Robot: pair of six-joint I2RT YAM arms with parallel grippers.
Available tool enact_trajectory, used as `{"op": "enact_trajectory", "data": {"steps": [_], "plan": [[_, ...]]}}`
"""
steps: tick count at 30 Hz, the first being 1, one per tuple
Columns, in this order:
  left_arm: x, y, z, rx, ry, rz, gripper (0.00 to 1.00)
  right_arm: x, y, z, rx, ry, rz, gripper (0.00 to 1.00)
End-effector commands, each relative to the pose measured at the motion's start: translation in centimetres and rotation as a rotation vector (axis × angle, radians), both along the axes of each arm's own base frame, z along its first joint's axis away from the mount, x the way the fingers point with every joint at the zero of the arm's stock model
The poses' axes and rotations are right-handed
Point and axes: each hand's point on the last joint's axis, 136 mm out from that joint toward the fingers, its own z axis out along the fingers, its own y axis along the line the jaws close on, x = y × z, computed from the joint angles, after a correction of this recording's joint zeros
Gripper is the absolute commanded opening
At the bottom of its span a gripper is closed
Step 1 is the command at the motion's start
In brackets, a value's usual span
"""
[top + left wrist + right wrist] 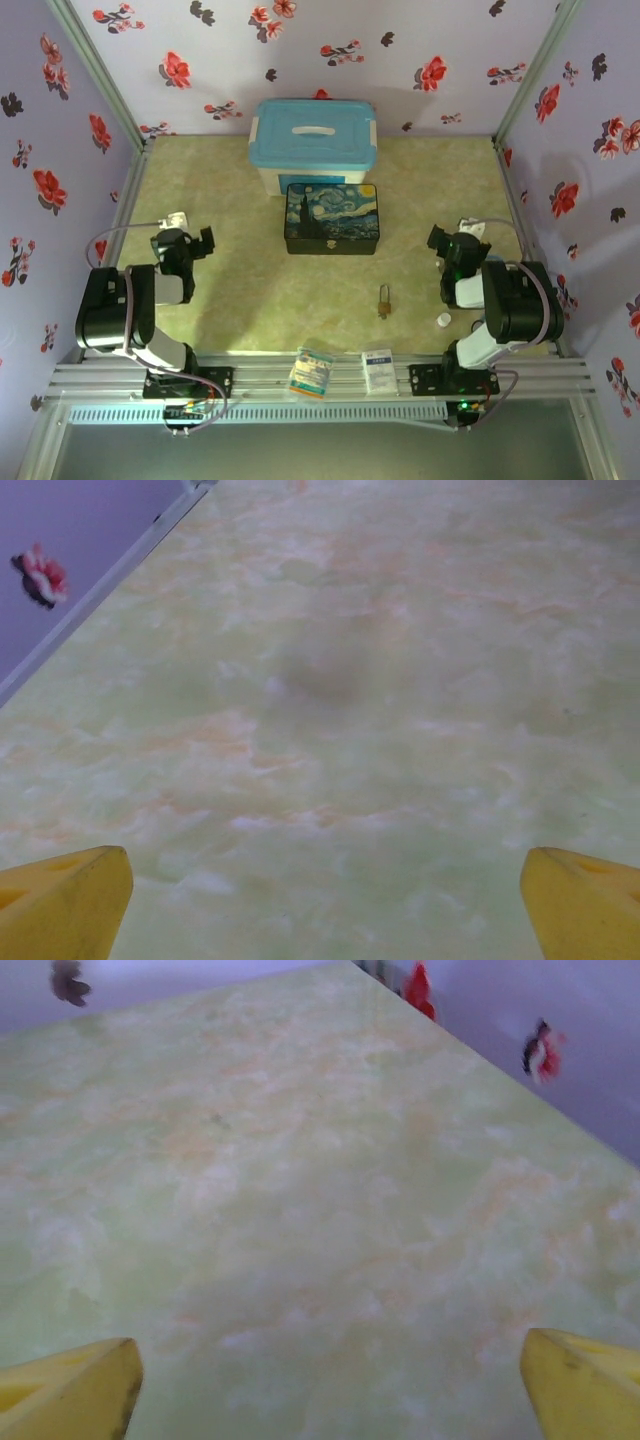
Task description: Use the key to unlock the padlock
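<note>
Padlock [384,304] lies on the near side of the painted box [331,217], slightly to its right, with its long axis pointing toward the box. Whether the key sits in it is too small to tell. The right gripper [441,243], right of the box, is nearer than the left gripper [199,243]. Both are spread wide and hold nothing. The marbled green table [250,300] is flat, with free room around the padlock.
</note>
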Motion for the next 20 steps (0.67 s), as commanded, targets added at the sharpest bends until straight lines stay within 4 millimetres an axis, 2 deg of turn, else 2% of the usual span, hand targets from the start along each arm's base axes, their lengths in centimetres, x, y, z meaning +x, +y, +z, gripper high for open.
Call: {"op": "enact_trajectory", "data": {"steps": [1, 12, 15, 20], "plan": [[1.4, -0.4, 2.6, -0.004, -0.106, -0.018, 1.0, 2.4, 1.4, 2.0, -0.012, -0.032, 0.082, 0.99], [1.5, -0.5, 2.7, 0.008, -0.104, -0.014, 1.0, 2.2, 1.5, 1.8, -0.022, -0.019, 0.082, 0.99], [1.5, -0.5, 2.7, 0.009, -0.104, -0.014, 1.0, 2.7, 2.8, 1.6, -0.024, -0.004, 0.159, 0.99], [1.5, -0.5, 2.7, 0.01, -0.105, -0.015, 1.0, 2.7, 2.7, 1.6, -0.01, -0.007, 0.168, 0.99]]}}
